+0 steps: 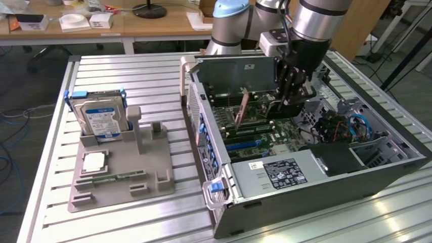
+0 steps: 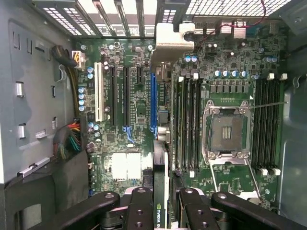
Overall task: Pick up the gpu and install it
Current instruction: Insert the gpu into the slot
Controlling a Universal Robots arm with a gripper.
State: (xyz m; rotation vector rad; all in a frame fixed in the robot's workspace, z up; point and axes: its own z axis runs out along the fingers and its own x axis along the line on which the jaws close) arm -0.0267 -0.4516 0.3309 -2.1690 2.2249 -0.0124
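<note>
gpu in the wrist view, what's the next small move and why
Probably a slow, straight lowering: the fingers clamp the gpu edge-on, nearly in line with the long blue slot, and the card appears not yet seated.

Hard drive, blue-white label, upright in gray fixture at exterior view's left; square chip flat on fixture base. Slatted metal table beneath.

We see a slatted metal table, a wooden desk behind it, grey floor beside it, loose cables lying there.
</note>
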